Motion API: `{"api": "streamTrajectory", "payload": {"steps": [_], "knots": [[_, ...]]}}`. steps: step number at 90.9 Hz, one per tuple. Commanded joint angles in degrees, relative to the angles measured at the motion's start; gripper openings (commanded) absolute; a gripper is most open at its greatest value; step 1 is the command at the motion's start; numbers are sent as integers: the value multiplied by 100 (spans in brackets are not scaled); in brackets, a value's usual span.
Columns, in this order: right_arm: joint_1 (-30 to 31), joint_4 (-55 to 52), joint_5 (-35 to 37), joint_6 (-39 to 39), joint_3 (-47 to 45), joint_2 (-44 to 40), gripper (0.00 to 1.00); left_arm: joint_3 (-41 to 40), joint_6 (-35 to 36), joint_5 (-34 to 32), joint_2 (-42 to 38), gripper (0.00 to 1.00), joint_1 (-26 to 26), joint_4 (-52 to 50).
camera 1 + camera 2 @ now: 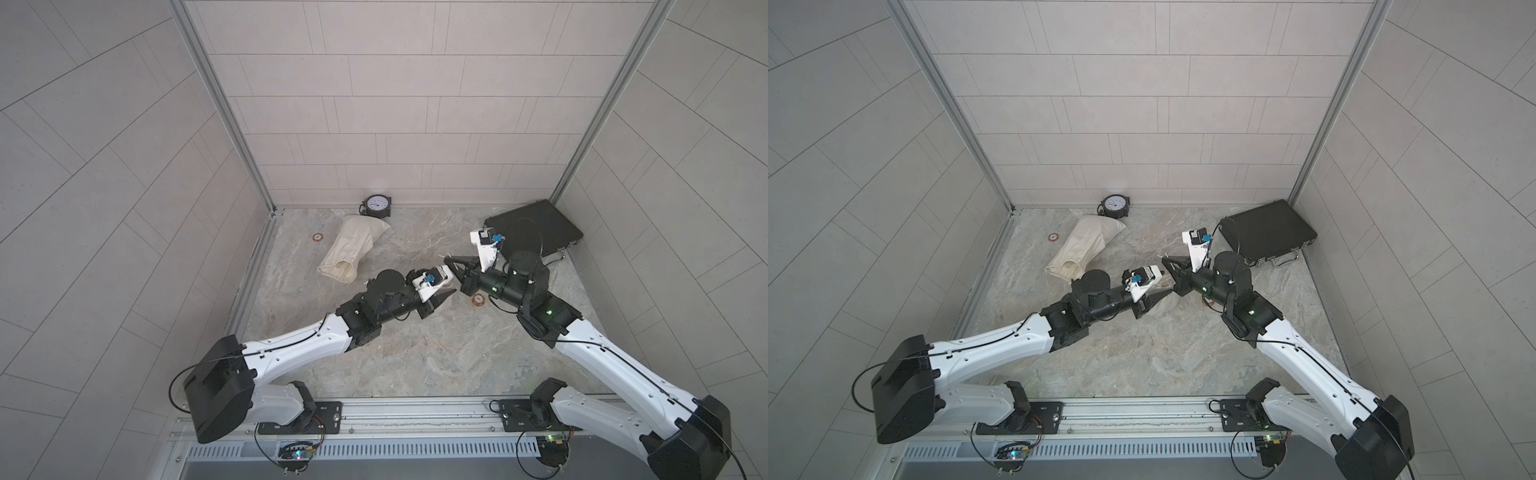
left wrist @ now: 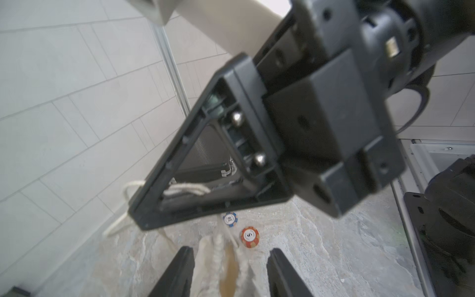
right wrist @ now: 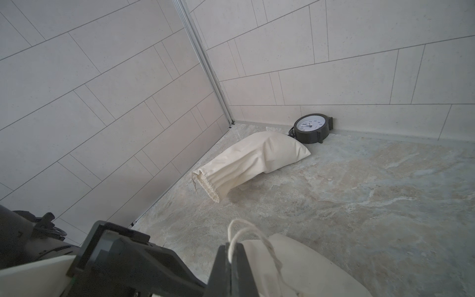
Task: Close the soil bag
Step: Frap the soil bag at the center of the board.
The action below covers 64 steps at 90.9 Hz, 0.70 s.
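soil bag (image 3: 308, 264): cream cloth, lying mid-table (image 1: 415, 353) under the two meeting gripper tips; neck gathered, brown contents showing at the mouth.
drawstring (image 2: 187, 189): white cord, looped out from the neck.
right gripper (image 3: 232, 245): clenched on the drawstring.
left gripper (image 2: 230, 249): released, one finger either side of the gathered neck.
chips: blue chip (image 2: 229, 219) and orange chip (image 2: 249, 236), just beyond the neck.
second bag (image 1: 353, 249): far left, closed end beside the clock (image 1: 376, 204).
black case (image 1: 536, 230): far right corner.
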Motion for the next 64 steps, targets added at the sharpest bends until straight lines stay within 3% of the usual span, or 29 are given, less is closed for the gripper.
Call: {"api": "streamTrajectory", "payload": {"steps": [1, 42, 56, 64], "knots": [[3, 83, -100, 43, 219, -158, 0, 322, 112, 440, 180, 42, 18, -59], [-6, 183, 128, 131, 277, -415, 0, 396, 174, 77, 638, 10, 19, -246], [-30, 128, 365, 167, 388, -454, 0, 242, 264, -114, 757, 8, -54, -459], [-74, 132, 496, 240, 488, -451, 0, 174, 422, -635, 905, 9, -211, -630]]}}
